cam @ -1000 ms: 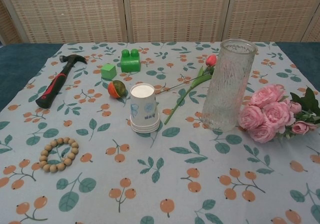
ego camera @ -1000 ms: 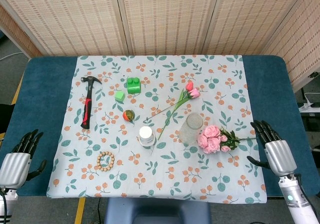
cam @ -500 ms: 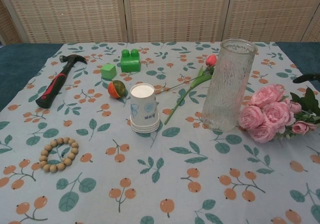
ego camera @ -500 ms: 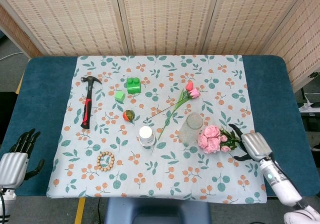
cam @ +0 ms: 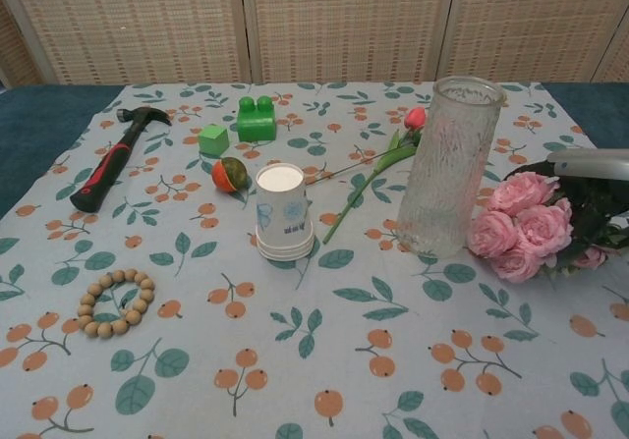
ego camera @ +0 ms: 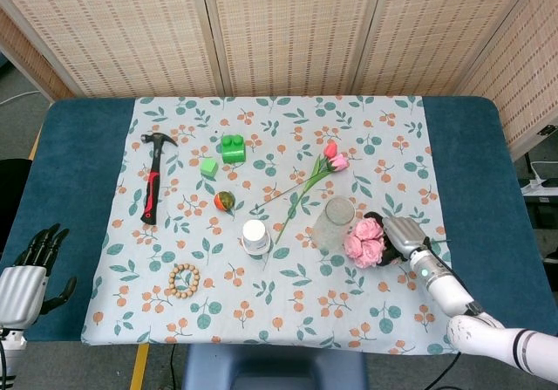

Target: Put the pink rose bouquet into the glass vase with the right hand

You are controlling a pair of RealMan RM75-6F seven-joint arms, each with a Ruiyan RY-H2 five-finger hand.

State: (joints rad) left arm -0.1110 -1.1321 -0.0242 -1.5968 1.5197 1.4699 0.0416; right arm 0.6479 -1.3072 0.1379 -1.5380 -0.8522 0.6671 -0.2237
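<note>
The pink rose bouquet (ego camera: 365, 240) (cam: 521, 227) lies flat on the floral cloth, just right of the tall glass vase (ego camera: 336, 223) (cam: 450, 167), which stands upright and empty. My right hand (ego camera: 402, 233) (cam: 588, 176) lies over the bouquet's leafy stem end, right behind the blooms. Its dark fingers reach down among the leaves. Whether they have closed around the stems is hidden. My left hand (ego camera: 26, 275) hovers off the cloth's near left corner with its fingers spread and nothing in it.
A paper cup (cam: 283, 212) stands left of the vase, and two tulips, one red and one pink, lie between them. Further left are a ball (cam: 230, 174), green blocks (cam: 256, 118), a hammer (cam: 113, 154) and a bead bracelet (cam: 116, 301).
My right hand has swung in from the table's right side and come down onto the bouquet's stems. The blooms have shifted slightly towards the vase. The left hand has drifted slightly.
</note>
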